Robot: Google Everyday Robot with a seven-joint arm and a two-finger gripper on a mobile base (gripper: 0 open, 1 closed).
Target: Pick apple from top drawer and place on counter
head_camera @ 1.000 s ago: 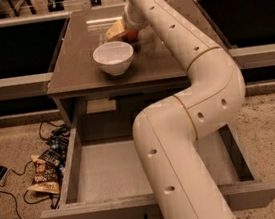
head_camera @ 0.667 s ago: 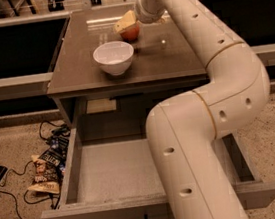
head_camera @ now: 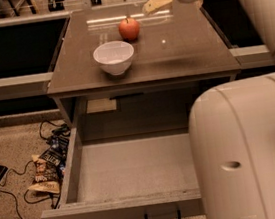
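1. Now that the apple (head_camera: pixel 129 29) stands by itself on the counter (head_camera: pixel 185 49), upright with its stem up, I read the release as done: a moment ago it was up at the gripper, and now there is clear counter between the two.
2. My gripper (head_camera: pixel 156 3) has pulled up and away to the right of the apple and hangs over the back edge of the counter. It has hold of nothing. From this view I cannot tell how wide it stands open.
3. The apple sits towards the back of the counter, just behind the white bowl (head_camera: pixel 114 57) and a little to its right, not touching it. It does not look to be rolling, though one picture cannot settle that.
4. The top drawer (head_camera: pixel 135 167) is pulled fully out below, its floor bare, the dark handle (head_camera: pixel 163 217) facing me. Much of its right side is hidden behind my own arm (head_camera: pixel 243 148).
5. My judgement: the task is as good as finished. What remains for me is to take the arm clear without sweeping the apple or the bowl.
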